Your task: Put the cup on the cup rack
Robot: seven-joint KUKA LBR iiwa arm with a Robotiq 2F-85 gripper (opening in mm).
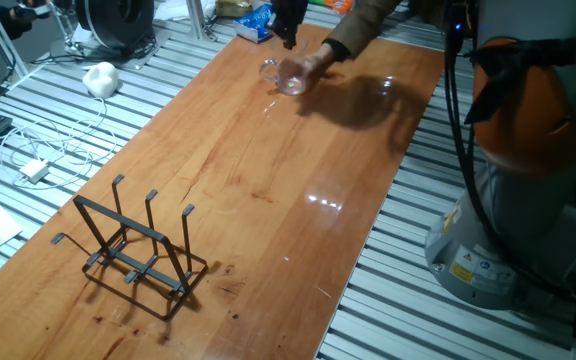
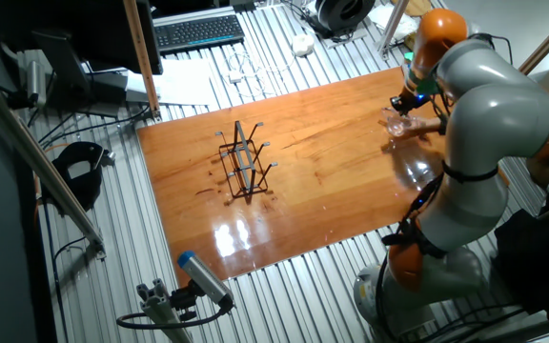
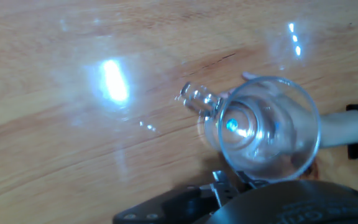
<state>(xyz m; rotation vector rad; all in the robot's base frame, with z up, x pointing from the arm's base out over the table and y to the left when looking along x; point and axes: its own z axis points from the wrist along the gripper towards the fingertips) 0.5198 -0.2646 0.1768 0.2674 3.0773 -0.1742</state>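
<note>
The clear glass cup [image 1: 288, 75] stands on the far end of the wooden table, with its side handle toward the left. It also shows in the other fixed view [image 2: 396, 122]. A person's hand [image 1: 318, 60] in a brown sleeve touches it from the right. My gripper [image 1: 287, 40] hangs just above and behind the cup, apart from it; its jaws are too dark to read. In the hand view I look down into the cup [image 3: 267, 132], with its handle [image 3: 197, 98] to the left. The black wire cup rack [image 1: 138, 250] with six prongs stands at the near left, far from the cup.
The person's arm [image 1: 368, 25] reaches over the table's far right corner. The robot base [image 1: 528, 180] stands beside the table's right edge. Cables, a white object [image 1: 101, 78] and a keyboard [image 2: 198, 31] lie off the table on the slatted frame.
</note>
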